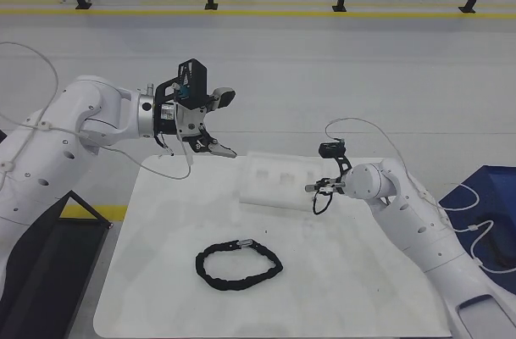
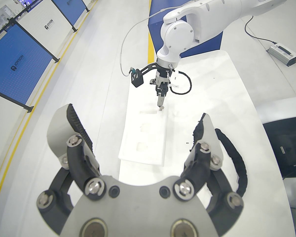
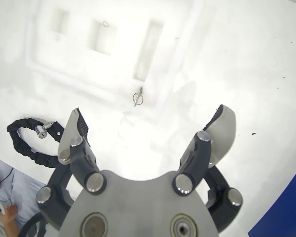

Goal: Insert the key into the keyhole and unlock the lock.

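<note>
The key [image 3: 138, 97] lies flat with its ring on the rim of the white foam tray [image 3: 64, 70], just off the end of a long slot [image 3: 148, 50]. It sits straight ahead of the right claw [image 3: 149, 114] and roughly on the line between its two fingers. That claw hangs close above the key with its fingers spread wide and nothing between them. This looks like a line-up for a pinch from above, with the gap kept generous because the key is small and lies low on soft foam. The tray probably serves as a raised, yielding bed, so the fingertips can press down around the thin metal. Off to one side of the right claw, well apart from the key, the black chain lock [image 3: 27, 146] rests in a closed loop on the worktop [image 1: 156, 280]. Its silver lock cylinder [image 3: 42, 132] is exposed rather than tucked under the chain, which should leave the keyhole reachable later. The left claw [image 2: 137, 117] is held high and away from the tray, fingers likewise apart and empty. The chain lock [image 2: 236, 159] lies well below it, which suggests it waits to steady the lock once the key is in hand. The key is not yet picked up, so the insertion lies further ahead.
</note>
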### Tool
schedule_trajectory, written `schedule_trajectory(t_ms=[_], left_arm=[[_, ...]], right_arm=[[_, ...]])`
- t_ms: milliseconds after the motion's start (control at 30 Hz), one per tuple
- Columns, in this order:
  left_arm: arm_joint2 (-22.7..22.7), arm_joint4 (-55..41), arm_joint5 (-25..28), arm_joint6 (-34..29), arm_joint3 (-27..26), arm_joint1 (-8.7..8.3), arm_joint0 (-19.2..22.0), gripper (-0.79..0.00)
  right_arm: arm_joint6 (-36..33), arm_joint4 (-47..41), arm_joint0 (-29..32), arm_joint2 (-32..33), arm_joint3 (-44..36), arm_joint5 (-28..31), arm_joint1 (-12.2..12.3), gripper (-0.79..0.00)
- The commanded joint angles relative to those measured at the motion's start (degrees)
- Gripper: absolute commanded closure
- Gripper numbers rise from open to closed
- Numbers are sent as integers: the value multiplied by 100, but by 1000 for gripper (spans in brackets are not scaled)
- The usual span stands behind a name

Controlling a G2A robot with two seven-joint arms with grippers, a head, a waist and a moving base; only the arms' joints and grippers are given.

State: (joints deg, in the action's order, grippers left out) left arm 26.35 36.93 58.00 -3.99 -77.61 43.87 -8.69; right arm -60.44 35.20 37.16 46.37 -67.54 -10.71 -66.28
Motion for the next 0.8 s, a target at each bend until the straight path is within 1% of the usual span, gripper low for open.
schedule_trajectory(t_ms=[0,100,667,767], left_arm=[[0,0,0,0,0,0,0,-785],[0,0,0,0,0,0,0,-785],[0,0,0,0,0,0,0,-785],[0,0,0,0,0,0,0,-785]], right_arm=[[6,0,-30,-85,65,35,-44,-785],[11,7,-86,-170,165,142,-95,-785],[11,7,-86,-170,165,142,-95,-785],[139,-91,13,-98,163,149,-93,-785]])
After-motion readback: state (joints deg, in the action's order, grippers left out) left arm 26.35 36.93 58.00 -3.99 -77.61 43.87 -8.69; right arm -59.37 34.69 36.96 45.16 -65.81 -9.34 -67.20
